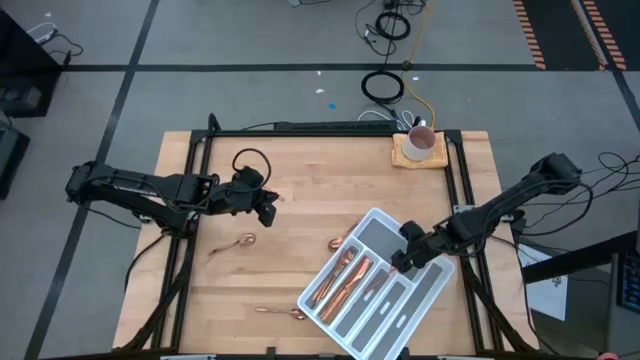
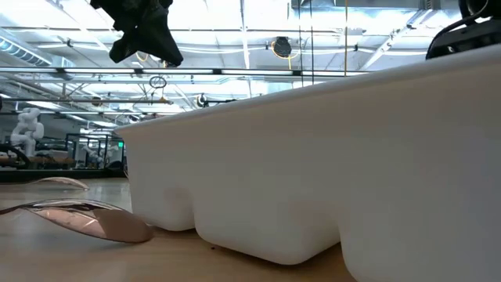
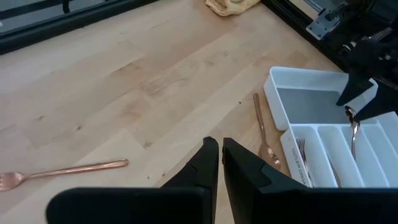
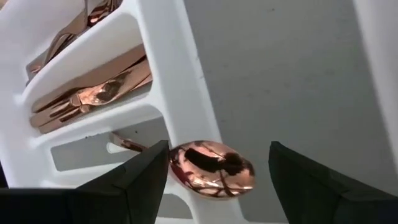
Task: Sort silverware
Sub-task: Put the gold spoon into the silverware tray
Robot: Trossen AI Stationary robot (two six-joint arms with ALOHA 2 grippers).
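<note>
The white divided tray (image 1: pixel 392 300) lies slantwise at the table's near right, with several copper pieces of silverware (image 1: pixel 345 280) in its compartments. My right gripper (image 1: pixel 408 258) hovers open over the tray. A copper spoon (image 4: pixel 211 168) shows between its fingers, bowl up and handle (image 4: pixel 124 144) slanting down into a compartment. Loose on the wood lie a fork (image 3: pixel 68 171), a spoon (image 3: pixel 264 130) beside the tray, and one more piece (image 1: pixel 280 312) near the front edge. My left gripper (image 1: pixel 268 208) hangs shut above the table's left middle, holding nothing. My right gripper stands with its fingers on either side of the spoon's bowl (image 4: pixel 214 167), coming from above and slanting down. I cannot tell whether the fingers touch the bowl. The spoon's bowl overlaps a divider wall (image 4: pixel 180 118) of the tray.
A white mug (image 1: pixel 420 143) stands on a yellow pad at the far right corner. Black frame rails (image 1: pixel 190 230) run along the table's left and right sides. In the low view the tray's wall (image 2: pixel 313 172) fills most of the picture, with a copper piece (image 2: pixel 86 219) lying beside it.
</note>
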